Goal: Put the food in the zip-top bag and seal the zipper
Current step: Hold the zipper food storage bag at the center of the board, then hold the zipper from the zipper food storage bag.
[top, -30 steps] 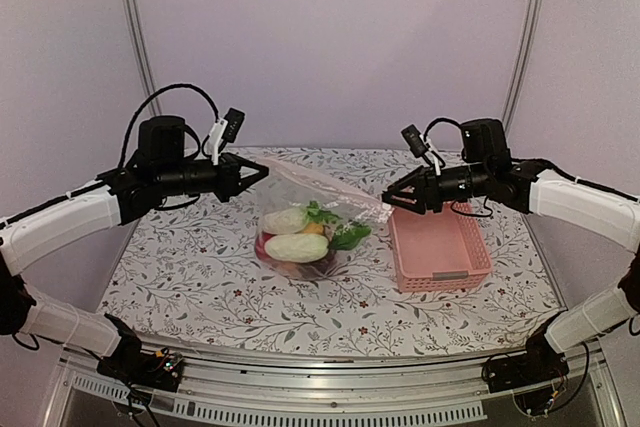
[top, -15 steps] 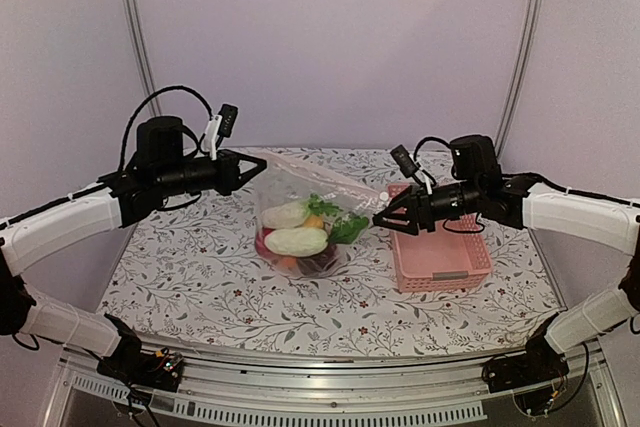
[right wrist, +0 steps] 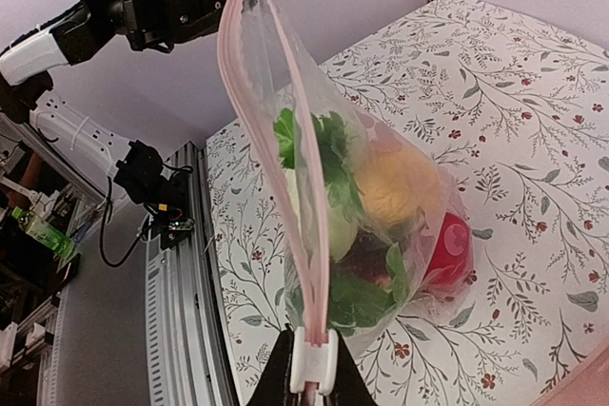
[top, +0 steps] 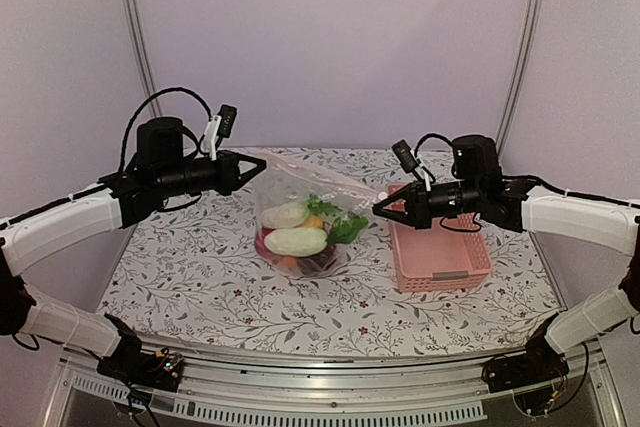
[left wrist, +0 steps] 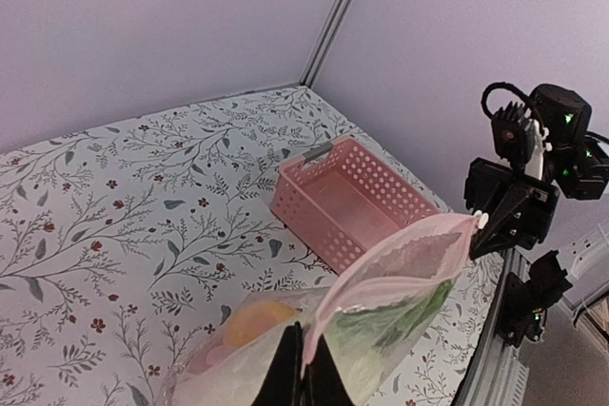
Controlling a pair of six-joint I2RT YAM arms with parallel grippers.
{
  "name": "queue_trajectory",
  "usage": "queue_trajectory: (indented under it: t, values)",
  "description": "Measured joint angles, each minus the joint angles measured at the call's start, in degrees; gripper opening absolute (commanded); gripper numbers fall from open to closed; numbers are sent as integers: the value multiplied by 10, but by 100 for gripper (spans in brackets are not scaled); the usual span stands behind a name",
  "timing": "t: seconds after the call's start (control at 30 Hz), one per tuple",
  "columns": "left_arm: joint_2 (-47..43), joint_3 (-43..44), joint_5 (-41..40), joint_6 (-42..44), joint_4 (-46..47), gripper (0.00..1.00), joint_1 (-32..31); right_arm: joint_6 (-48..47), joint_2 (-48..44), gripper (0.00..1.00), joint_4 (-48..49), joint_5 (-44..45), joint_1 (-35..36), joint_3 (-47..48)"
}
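Left gripper [top: 263,169] and right gripper [top: 378,210] pinch opposite ends of the zipper [top: 325,176], stretched left-right, seemingly taut.

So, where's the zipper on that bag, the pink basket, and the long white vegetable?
zipper [right wrist: 309,282]: right wrist view, lower stretch of the pink strip.
pink basket [top: 445,247]: top view, its bare floor.
white vegetable [top: 297,243]: top view, its middle.

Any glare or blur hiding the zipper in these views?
Top view: soft, even light and only small glints on the bag along the zipper. The zipper shows only as a thin pink line, and the clear bag barely shows. Left wrist: zipper sharp, though the bag looks milky over the food. Right wrist: zipper crisp, with some wide-angle stretch toward the edges.
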Motion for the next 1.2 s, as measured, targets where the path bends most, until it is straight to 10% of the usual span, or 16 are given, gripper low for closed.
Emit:
queue_trajectory:
  t: [0.43,0.77,1.2]
  values:
    - [-9,-9,-6,-2,0,0,5,-14,-9,0,-50,17,2,24]
    - [-96,6,0,38,-52,68,0,-114,-7,0,-235,54,46,239]
    - [53,300,60,159,-107,62,-124,-228,61,0,-424,76,90,375]
